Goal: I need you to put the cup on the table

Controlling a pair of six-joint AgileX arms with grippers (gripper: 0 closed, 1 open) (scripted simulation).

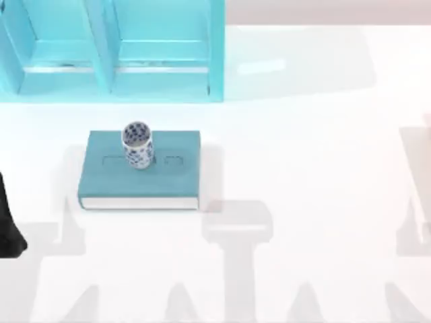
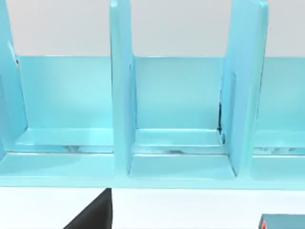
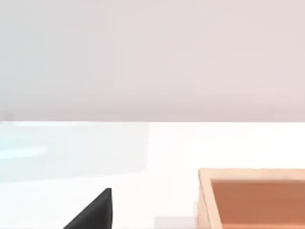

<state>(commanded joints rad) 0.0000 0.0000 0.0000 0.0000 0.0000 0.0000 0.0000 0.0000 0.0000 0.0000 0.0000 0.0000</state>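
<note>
A dark part of the left arm sits at the left edge of the surface in the top view, and whether its claw is spread or pressed together cannot be told from any view. A black wedge, probably part of that claw, juts into the left wrist view, which faces the light-blue shelf across a strip of white surface.

Off to the right of that arm and a little farther back, well apart from it, the cup stands upright on the teal book, near the middle of the book's cover. Nothing touches it. The book lies flat on the surface with the shelf behind it.

The task is not yet begun: the cup rests on the book rather than on the surface, so it must be lifted off and set down on bare white beside the book.

The right arm is parked at the right; its wrist view looks across the surface past a wooden box.
</note>
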